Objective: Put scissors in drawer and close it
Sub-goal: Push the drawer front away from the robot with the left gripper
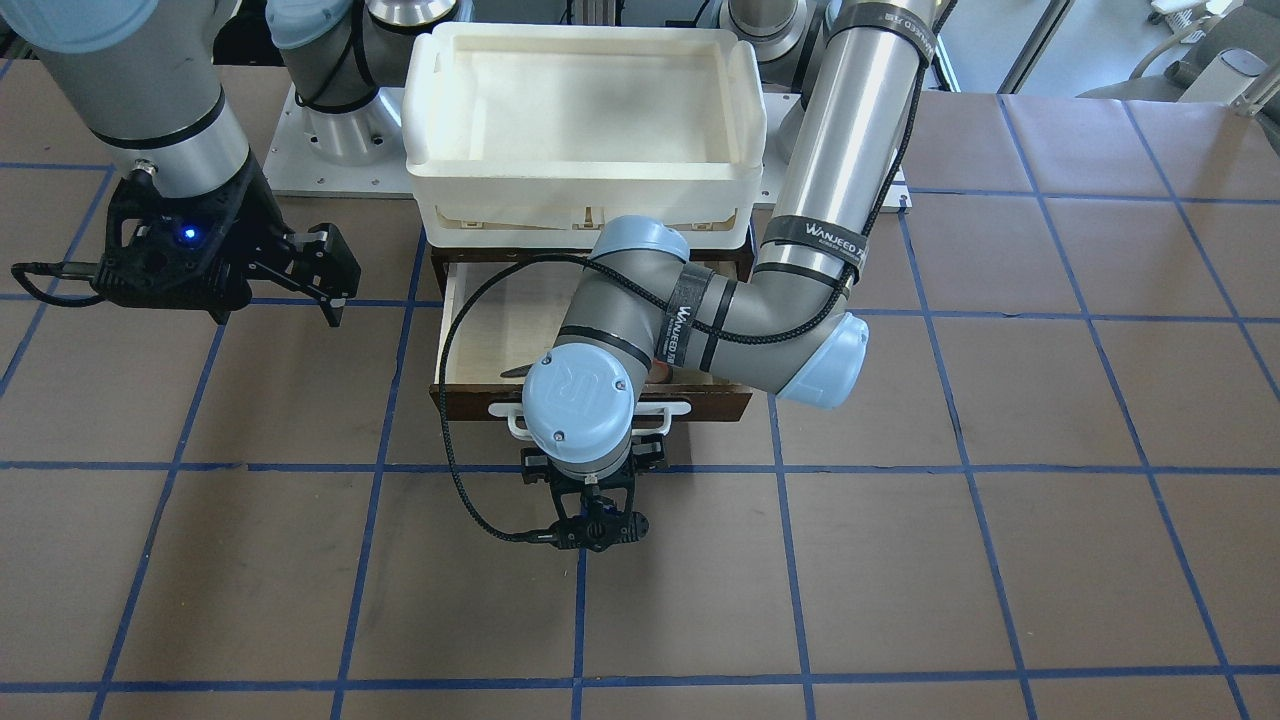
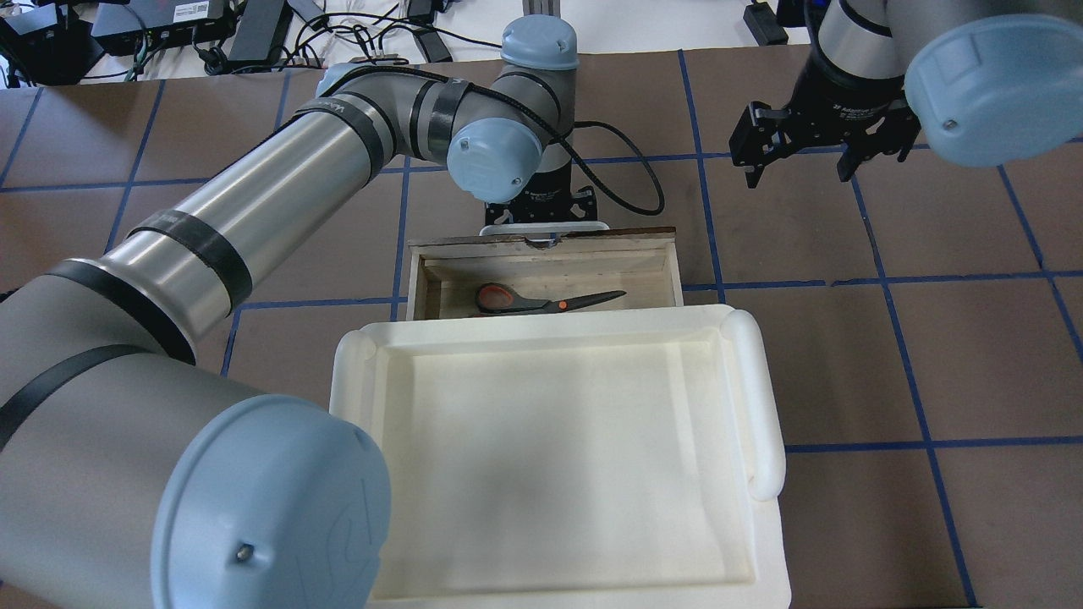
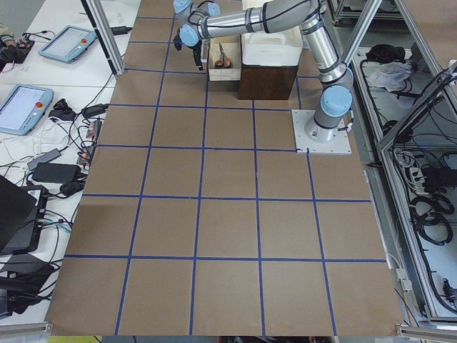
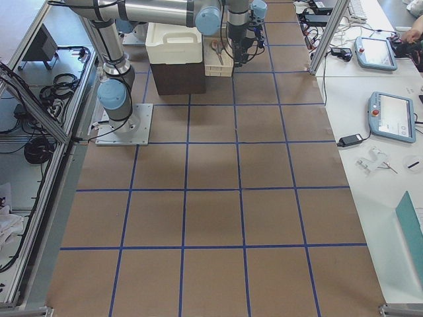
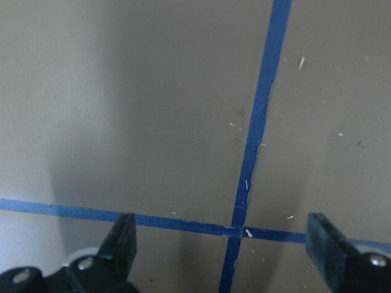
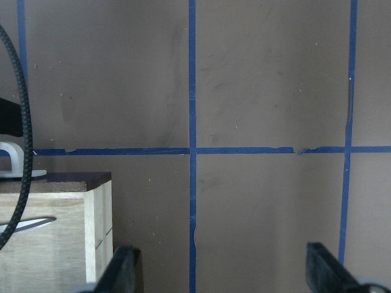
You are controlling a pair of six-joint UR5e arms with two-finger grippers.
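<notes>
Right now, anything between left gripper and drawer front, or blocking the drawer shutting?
Nothing visible. The left gripper sits open just outside the white handle of the drawer; the scissors lie flat inside it.

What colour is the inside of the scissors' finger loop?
Orange-red, set in a grey handle. The scissors show best in the overhead view.
</notes>
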